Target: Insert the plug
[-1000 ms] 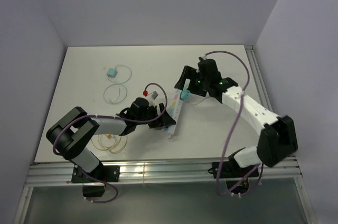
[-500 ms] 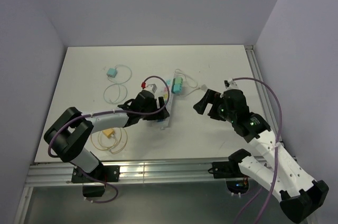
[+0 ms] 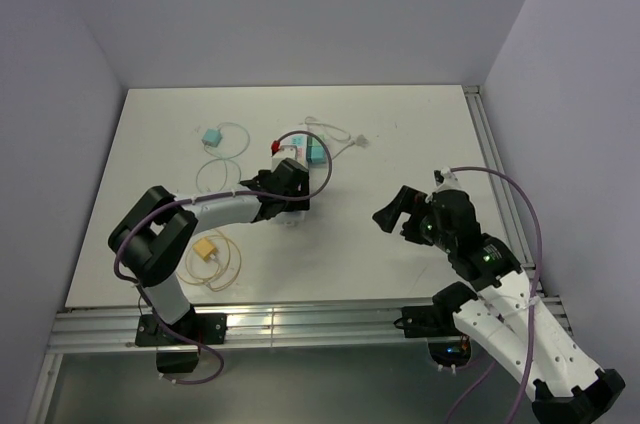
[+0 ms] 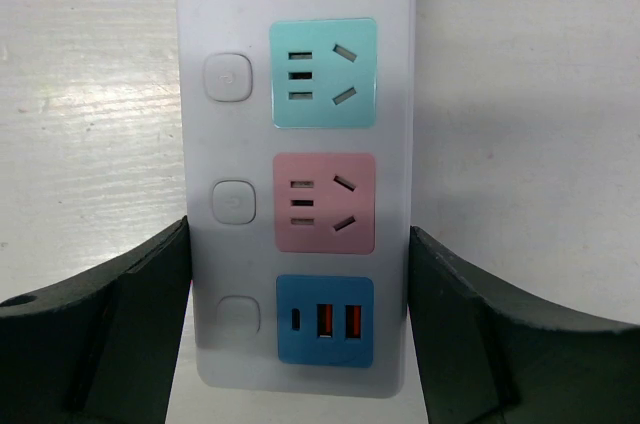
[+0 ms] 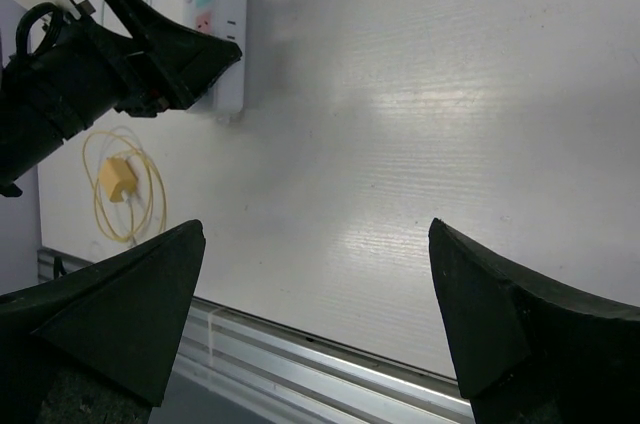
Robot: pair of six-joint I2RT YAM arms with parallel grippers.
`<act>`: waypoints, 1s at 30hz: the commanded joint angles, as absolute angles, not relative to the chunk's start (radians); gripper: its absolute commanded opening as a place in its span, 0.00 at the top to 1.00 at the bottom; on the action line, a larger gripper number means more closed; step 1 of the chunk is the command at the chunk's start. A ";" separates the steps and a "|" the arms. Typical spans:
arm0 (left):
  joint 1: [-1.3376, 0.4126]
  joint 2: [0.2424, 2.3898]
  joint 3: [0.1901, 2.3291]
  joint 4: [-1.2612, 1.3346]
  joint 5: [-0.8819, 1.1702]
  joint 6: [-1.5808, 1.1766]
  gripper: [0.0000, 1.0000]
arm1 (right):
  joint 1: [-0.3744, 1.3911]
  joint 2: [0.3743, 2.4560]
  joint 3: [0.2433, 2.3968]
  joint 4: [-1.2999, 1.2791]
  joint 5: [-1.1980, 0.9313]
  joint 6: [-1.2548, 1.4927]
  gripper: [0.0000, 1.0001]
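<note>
The white power strip has yellow, teal and pink sockets and a blue USB panel. My left gripper is shut on its near end, one finger against each side. From the top, the strip lies mid-table under my left gripper. A teal plug with a white cable sits at its far end. My right gripper is open and empty, off to the strip's right. In the right wrist view it hangs over bare table, and the strip shows at top left.
A second teal plug with a coiled white cable lies at the back left. A yellow plug with a yellow cable coil lies front left, also in the right wrist view. An aluminium rail runs along the near edge.
My right gripper left the teal plug at the strip and pulled back to the right and nearer. My left gripper swung the strip, with the plug, leftwards and away.
</note>
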State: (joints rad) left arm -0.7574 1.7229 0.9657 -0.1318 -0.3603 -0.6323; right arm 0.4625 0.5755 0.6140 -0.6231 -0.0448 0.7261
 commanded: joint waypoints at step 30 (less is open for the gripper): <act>-0.468 1.558 1.442 -0.540 -0.173 -0.473 0.01 | 0.465 0.520 0.565 -0.549 -0.060 0.718 0.00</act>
